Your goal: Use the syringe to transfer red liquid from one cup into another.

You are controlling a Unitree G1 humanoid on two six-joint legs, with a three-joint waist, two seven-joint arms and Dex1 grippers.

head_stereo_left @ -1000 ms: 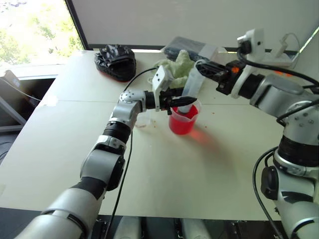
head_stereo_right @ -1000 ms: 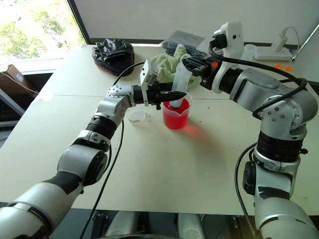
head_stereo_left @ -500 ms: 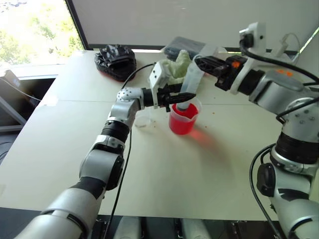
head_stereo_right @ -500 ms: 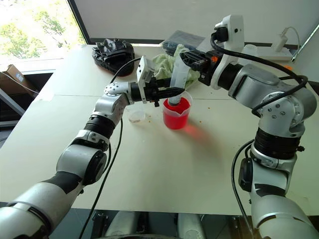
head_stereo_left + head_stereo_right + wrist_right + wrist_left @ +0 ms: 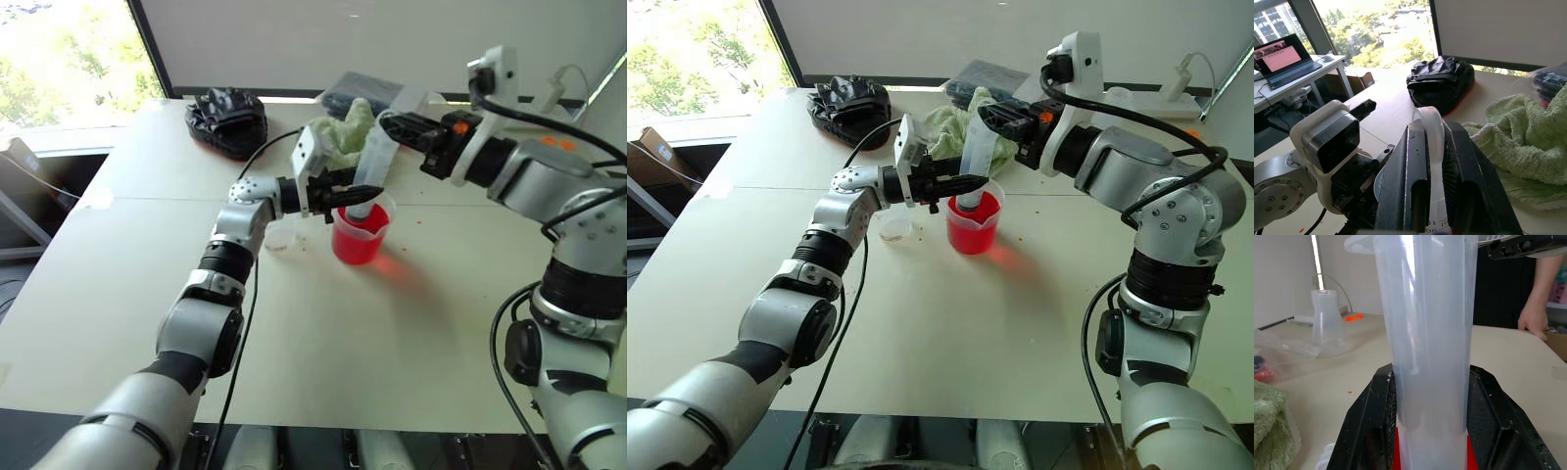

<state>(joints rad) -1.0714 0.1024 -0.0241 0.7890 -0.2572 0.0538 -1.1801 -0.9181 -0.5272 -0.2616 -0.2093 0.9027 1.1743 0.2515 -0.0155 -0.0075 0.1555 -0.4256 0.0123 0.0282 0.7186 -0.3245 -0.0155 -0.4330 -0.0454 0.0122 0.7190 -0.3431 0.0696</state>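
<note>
Right eye view: syringe (image 5: 976, 162) tilted, tip down in beaker (image 5: 973, 223) of red liquid (image 5: 972, 233). Left gripper (image 5: 960, 183) clamped on barrel above beaker rim; right gripper (image 5: 991, 118) closed, seemingly on plunger. Small cup (image 5: 893, 230) left of beaker.

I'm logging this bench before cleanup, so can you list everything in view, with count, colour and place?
syringe: 1, clear, standing tilted with its lower end in the beaker, held by both grippers
beaker: 1, clear with red liquid, table centre
small cup: 1, clear, beside the beaker on the robot's left
towel: 1, pale green, behind the beaker
black bag: 1, black, far left of the table
dark packet: 1, dark, in clear wrapping, far edge behind the towel
flask: 1, clear, far right of the table
table: 1, off-white
person's hand: 1, resting on the table edge
left gripper: black, shut on the syringe barrel low down
right gripper: black, shut on the syringe's top end
</note>
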